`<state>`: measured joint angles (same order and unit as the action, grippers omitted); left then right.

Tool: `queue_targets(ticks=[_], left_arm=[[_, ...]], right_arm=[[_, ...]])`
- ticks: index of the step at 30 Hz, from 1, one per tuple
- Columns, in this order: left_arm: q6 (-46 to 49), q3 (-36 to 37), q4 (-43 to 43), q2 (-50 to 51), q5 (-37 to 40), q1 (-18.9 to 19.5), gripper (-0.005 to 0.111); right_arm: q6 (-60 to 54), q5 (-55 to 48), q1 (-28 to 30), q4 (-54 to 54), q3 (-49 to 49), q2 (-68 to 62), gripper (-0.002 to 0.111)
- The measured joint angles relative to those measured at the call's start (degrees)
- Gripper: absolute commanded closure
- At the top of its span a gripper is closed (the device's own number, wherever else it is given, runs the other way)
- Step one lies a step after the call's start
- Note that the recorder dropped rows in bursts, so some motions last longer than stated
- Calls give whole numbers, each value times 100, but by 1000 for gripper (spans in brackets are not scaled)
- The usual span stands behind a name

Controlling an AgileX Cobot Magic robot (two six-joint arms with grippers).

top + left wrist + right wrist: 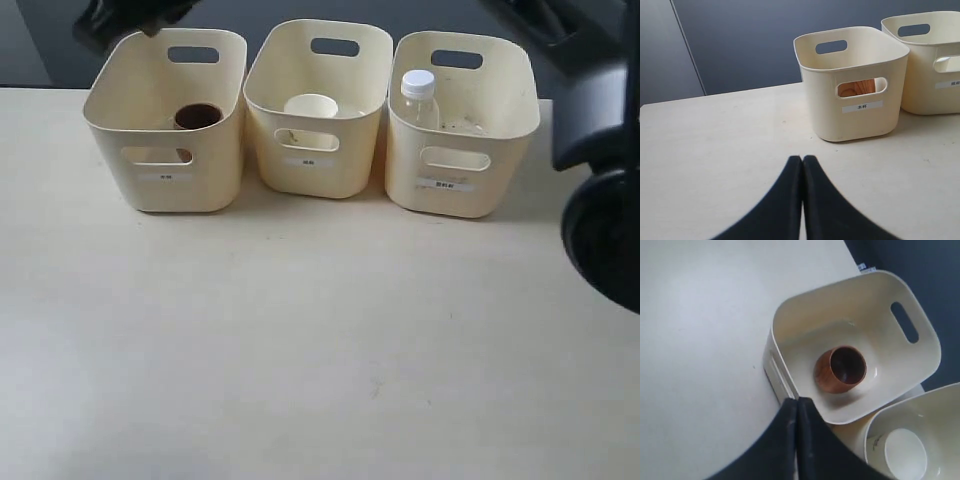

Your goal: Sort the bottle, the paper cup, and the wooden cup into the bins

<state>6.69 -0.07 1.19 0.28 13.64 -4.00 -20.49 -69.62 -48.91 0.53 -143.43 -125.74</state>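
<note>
Three cream-yellow bins stand in a row at the back. The left bin (215, 170) holds the wooden cup (198, 117), upright. In the middle bin (345, 170) is the white paper cup (310, 106). The clear bottle (418, 95) with its white cap stands in the right bin (500, 170). My right gripper (797, 401) is shut and empty, high over the front wall of the bin (805, 320) with the wooden cup (840, 370); the paper cup (905, 455) shows beside it. My left gripper (802, 159) is shut and empty, low over the table, well short of the left bin (855, 120).
A dark arm part (130, 20) hangs above the left bin at the top edge. Blurred black arm parts (600, 200) fill the right edge. The pale table (320, 350) stretches in front of the bins. A dark wall stands behind.
</note>
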Motion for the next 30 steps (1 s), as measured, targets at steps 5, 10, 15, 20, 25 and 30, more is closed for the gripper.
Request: queue_targets(ticks=[5,10,15,20,25,30], left_arm=[[0,0,0,0,0,0,107],[0,0,0,0,0,0,107],[0,0,0,0,0,0,107],[0,0,0,0,0,0,107],[0,0,0,0,0,0,107],[0,0,0,0,0,0,107]], right_arm=[[182,-14,-363,107,0,488,109],[353,-14,-739,375,0,873,109],[538,-14,-1168,811,127,1442,109],[829,-14,-1617,1582,766,2285,109],[1261,-25,-2062,2133,1480,3461,109],[1867,-25,-2232,2975,2196,4737,109]])
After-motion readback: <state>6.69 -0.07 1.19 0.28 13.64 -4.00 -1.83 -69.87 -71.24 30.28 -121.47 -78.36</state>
